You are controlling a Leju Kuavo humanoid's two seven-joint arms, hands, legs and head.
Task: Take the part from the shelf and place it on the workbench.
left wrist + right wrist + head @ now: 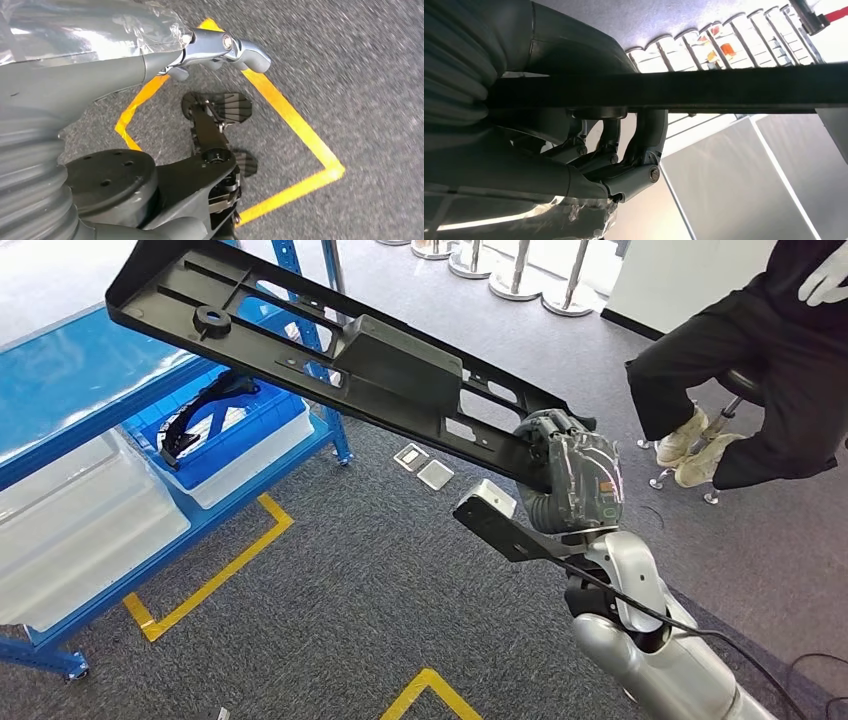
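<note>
Right hand (572, 472) grips the near end of the long black part (330, 355); its fingers (644, 145) are curled round it. Left hand (220, 50) hangs over the floor, fingers loosely apart, holding nothing. From the right hand, the part's long axis runs up and away, far end over the blue shelf (60, 400). Seated person (740, 370) beyond it; workbench unseen.

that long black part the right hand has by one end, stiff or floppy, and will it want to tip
Probably stiff: the black part juts out straight from the right hand with no visible sag. Its ribs and cut-outs suggest moulded plastic, likely light for its length. Held at one end, it may lever against the fingers and twist.
</note>
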